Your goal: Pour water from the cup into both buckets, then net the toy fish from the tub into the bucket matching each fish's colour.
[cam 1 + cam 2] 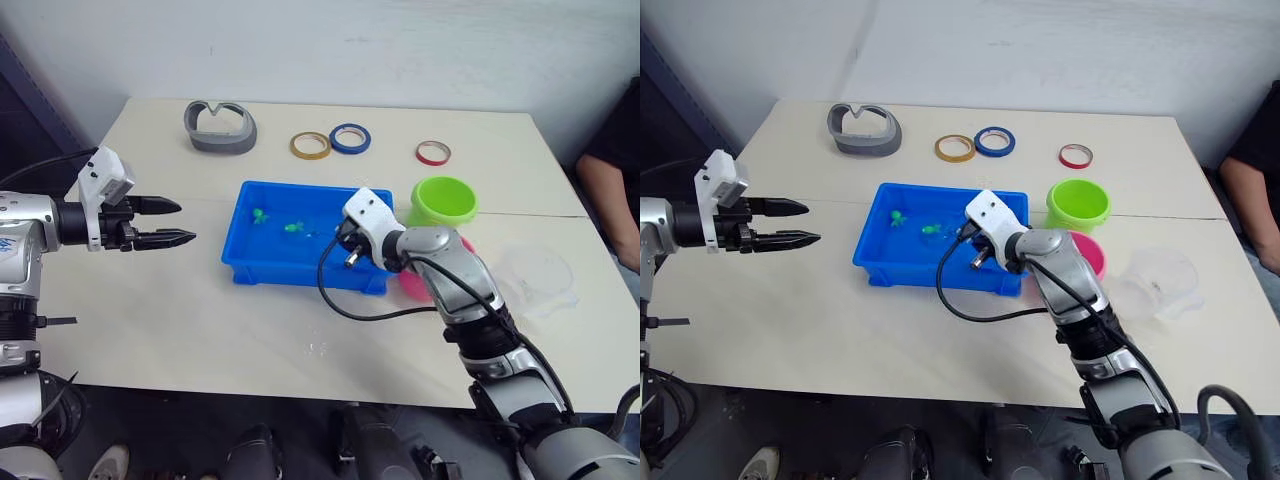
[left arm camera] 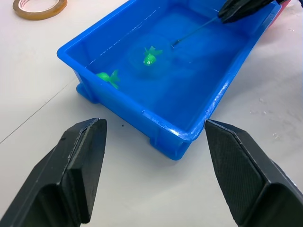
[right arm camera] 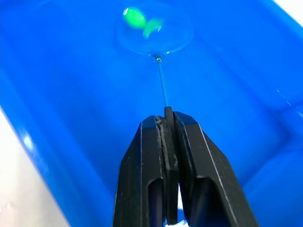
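The right end effector (image 3: 166, 124) is clamped shut on the thin, light handle of the net (image 3: 154, 30), whose hoop, in the tub (image 1: 262, 270), lies around a small, probably slippery green fish (image 2: 151, 56), while the left end effector (image 1: 170, 222) hangs wide open and empty over the counter (image 1: 200, 320).

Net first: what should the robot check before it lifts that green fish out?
1. Right end effector shut on the net handle: ok.
2. Hoop around a green fish: ok, fish sits inside it.
3. Green bucket upright and open: ok.
4. Second green fish out of the hoop's way: ok, lying apart.
5. Left end effector away from the tub: ok, open beside it.
6. Water in the buckets: cannot tell.
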{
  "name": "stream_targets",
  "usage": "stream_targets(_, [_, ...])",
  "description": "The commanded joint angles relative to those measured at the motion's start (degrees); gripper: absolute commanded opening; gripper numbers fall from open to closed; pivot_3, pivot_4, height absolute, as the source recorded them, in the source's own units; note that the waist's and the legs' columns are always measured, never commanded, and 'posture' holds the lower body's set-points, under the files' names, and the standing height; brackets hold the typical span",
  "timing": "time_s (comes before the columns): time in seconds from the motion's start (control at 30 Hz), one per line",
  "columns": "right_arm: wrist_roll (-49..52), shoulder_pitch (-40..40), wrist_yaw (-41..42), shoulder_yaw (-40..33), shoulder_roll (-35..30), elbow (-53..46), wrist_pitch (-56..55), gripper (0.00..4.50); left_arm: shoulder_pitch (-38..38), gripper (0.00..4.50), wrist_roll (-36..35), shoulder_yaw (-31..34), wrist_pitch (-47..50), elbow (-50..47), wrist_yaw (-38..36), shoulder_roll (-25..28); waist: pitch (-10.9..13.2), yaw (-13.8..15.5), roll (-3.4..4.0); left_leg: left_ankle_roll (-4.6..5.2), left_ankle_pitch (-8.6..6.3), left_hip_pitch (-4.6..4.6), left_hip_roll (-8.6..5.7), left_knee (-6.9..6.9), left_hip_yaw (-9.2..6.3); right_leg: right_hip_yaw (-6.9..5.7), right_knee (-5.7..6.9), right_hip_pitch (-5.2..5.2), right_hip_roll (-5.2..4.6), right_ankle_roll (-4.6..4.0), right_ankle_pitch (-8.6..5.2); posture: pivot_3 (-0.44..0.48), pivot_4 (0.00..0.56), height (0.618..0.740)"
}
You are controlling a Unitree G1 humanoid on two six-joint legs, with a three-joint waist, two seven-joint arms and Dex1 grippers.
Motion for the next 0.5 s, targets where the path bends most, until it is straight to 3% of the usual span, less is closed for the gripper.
stream_targets(0.03, [2.87,-1.87,-0.58,-2.54,0.82,-2.20,1.52,0.00,-0.28,3.60,-1.18,1.84,0.36,-2.13,0.30,1.65,0.00,0.00,0.00,0.00,0.00,0.00,0.00,-0.01,0.00,0.00,0.00,0.00,0.00,0.00,0.00,0.000,0.150,0.693])
stream_targets(0.5, [14.91,-2.90,1.23,-7.67,-3.18,-14.77,12.85,0.00,-3.30,3.60,-1.76,0.70,0.35,-0.54,0.49,-0.67,0.00,0.12,0.00,0.02,-0.01,-0.04,0.00,-0.05,-0.03,-0.02,-0.08,0.00,0.00,0.00,0.00,0.000,0.150,0.693])
